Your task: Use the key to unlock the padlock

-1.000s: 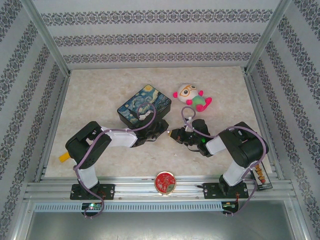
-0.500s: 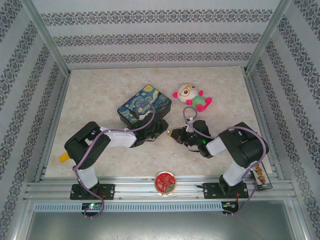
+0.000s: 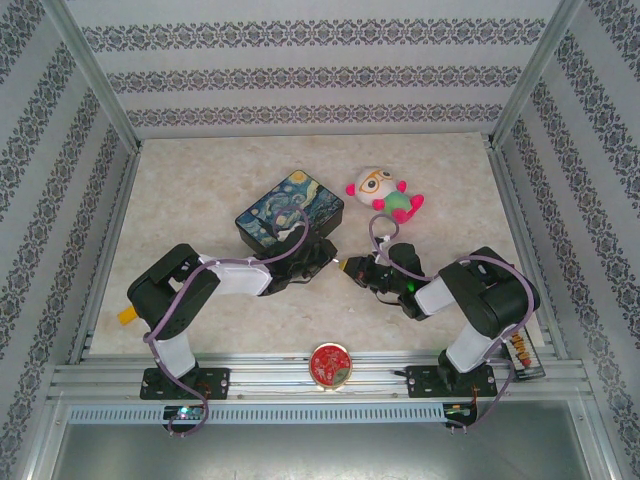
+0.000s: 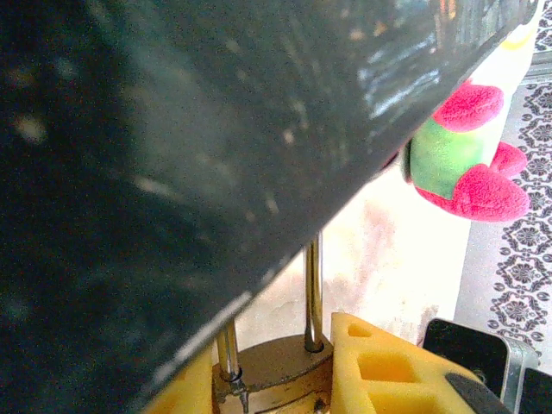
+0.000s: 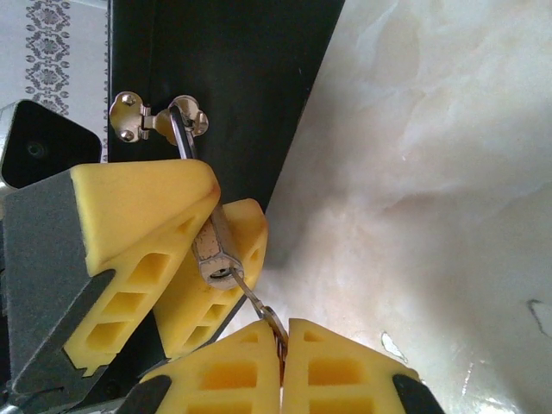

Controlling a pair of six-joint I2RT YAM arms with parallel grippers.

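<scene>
Padlock is clamped in the left gripper. The brass body is squeezed btw its two yellow foam fingers, so that one's def grasping it. The thin silver shackle runs up from the body and disappears behind the edge of the dark tin box.

On the right wrist cam you can see where it goes: the shackle is hooked thru the little metal hasp on the box's side. So the lock hangs off the box w/ the left fingers sandwiching it.

Right gripper is clenched tight, pads basically touching, pinching the key by its head. The blade angles up and left and its tip meets the keyhole end of the lock body. Can't tell how deep it's in tbh.

Going outward on the top cam, both grippers sit nose to nose around mid-table, just off the near right corner of the box, which has a swirly blue night-sky lid. A plush toy (white head, green body, pink limbs) lies just right of the box, behind the right gripper, touching neither as far as I can see. Everything's on a pale marble-look table. A round red thing sits on the front rail btw the arm bases, well apart from the rest.
</scene>
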